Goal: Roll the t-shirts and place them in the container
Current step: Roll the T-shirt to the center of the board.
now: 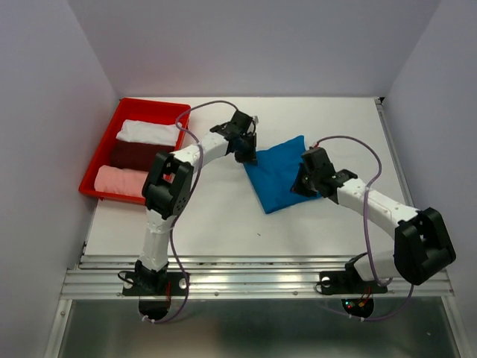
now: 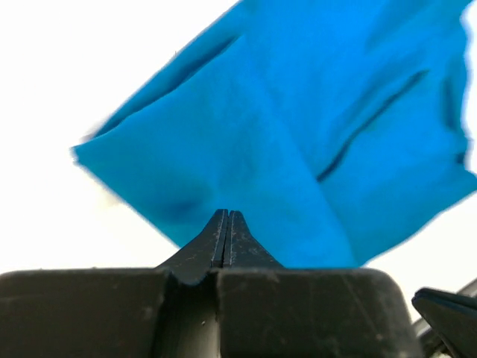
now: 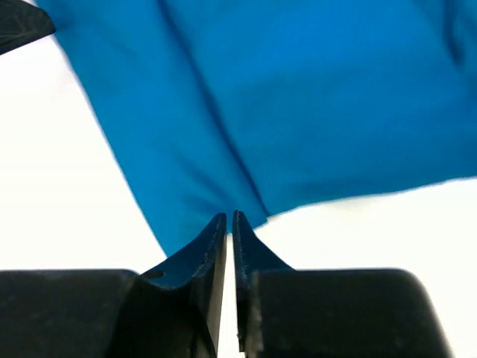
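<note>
The blue t-shirt (image 1: pixel 279 179) is lying folded into a rough square on the white table (image 1: pixel 223 216), turned corner-on to the arms and sitting between the two grippers. It is not yet rolled.

The left gripper (image 2: pixel 226 216) is pressing its fingers tight together at the shirt's left corner. It looks to be holding nothing, and no cloth between the pads is showing. The right gripper (image 3: pixel 229 218) is standing barely parted at the shirt's near right edge, a thin slit of table showing between its tips, and it is gripping nothing that I can see.

By my reading the flattening and folding is finishing and the roll itself is waiting. The next move is calling for both claws to take one edge together and turn it over evenly — a slack or lopsided first turn would be making a cone rather than a roll.

The table is looking smooth and bare around the shirt. At far left a red tray (image 1: pixel 153 103) is holding three rolled shirts — white (image 1: pixel 149 132), maroon (image 1: pixel 134 154) and pink (image 1: pixel 119 180). Pale walls (image 1: pixel 246 45) are closing in three sides.
</note>
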`<state>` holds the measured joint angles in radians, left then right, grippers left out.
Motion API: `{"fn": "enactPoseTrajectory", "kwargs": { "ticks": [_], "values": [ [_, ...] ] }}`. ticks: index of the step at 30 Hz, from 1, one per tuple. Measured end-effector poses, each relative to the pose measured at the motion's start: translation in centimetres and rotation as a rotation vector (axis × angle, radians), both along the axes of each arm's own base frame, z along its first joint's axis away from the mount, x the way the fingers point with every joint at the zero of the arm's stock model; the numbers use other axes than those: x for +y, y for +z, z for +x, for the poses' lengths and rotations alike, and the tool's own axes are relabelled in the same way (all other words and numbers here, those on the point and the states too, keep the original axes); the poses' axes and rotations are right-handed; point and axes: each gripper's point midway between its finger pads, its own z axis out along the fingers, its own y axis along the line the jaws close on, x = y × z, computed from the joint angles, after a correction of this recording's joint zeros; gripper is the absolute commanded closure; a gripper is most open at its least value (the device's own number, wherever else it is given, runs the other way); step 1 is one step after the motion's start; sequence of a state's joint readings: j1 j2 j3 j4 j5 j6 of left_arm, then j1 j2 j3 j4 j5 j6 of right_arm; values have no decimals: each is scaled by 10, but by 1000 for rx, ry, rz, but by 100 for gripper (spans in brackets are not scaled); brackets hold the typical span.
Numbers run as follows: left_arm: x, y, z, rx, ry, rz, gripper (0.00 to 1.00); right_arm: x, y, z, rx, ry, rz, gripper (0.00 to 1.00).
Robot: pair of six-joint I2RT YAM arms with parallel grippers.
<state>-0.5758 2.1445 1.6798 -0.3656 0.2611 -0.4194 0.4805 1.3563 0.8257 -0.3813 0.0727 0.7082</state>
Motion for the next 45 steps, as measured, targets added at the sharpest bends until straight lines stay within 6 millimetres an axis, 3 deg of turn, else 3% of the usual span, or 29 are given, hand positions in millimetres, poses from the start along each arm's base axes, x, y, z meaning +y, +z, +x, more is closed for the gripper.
{"fn": "enactPoseTrajectory", "kwargs": {
  "ticks": [2,4,8,12,15,20,23,28,31,38,41,45],
  "values": [
    [5,22,4,-35,8,-20,88,5,18,12,-48,28,-31,77],
    [14,61,10,-103,27,-58,83,14,34,25,-98,62,-75,67],
    [43,127,11,-220,80,-111,71,37,43,31,-137,157,-165,49],
    [72,157,12,-282,149,-122,57,69,39,27,-154,275,-275,43],
    [92,144,10,-255,201,-94,49,90,33,21,-167,349,-355,40],
    [114,97,-6,-130,263,-32,41,113,9,9,-163,455,-496,42],
    [119,91,-9,-105,286,-23,35,109,-16,4,-129,485,-600,44],
    [117,89,-7,-100,311,-42,33,95,-40,7,-96,465,-708,49],
    [117,78,-12,-73,320,-49,33,87,-44,9,-100,436,-749,55],
    [112,55,-26,-11,317,-82,30,77,-48,11,-120,399,-780,99],
    [111,43,-32,13,319,-95,19,76,-47,11,-139,390,-764,99],
    [110,26,-47,52,304,-112,17,77,-42,6,-165,391,-705,99]
  ]
}}
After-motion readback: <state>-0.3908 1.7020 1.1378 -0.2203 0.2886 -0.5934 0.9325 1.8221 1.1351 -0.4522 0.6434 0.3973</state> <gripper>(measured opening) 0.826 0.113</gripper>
